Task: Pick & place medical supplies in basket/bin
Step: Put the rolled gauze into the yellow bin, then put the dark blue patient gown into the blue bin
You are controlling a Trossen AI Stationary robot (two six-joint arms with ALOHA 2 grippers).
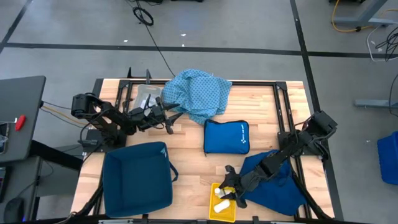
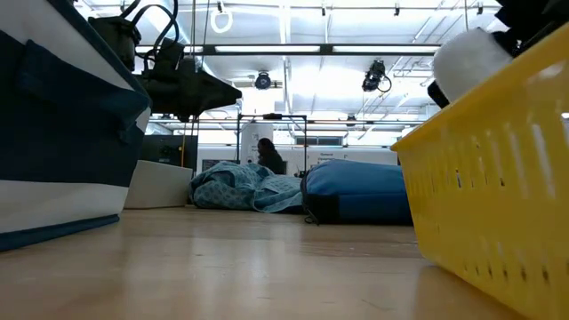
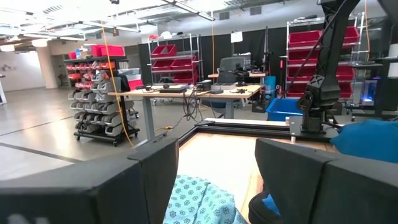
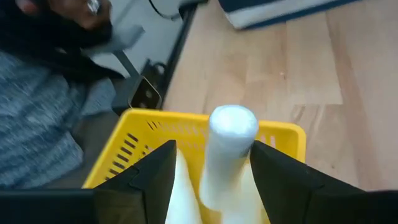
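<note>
Trouble we are watching for sits at the right gripper (image 4: 211,171), which is hanging over the yellow basket (image 1: 224,208) with its fingers spread apart and a white roll (image 4: 229,146) standing upright between them; the roll looks loose rather than pinched, though we cannot tell whether it is touching either finger. If we are lifting away while it is leaning on a finger, it could tip over the rim or get dragged out, and the basket is light enough to shift if nudged. More white rolls (image 1: 221,203) are lying in the basket just beneath the gripper. The right arm is reaching low and forward across a dark blue bag toward the basket. The left gripper (image 1: 166,118) is hovering with its fingers spread and empty, right at the edge of the light-blue dotted cloth (image 1: 198,93), its arm stretched level above the table.
</note>
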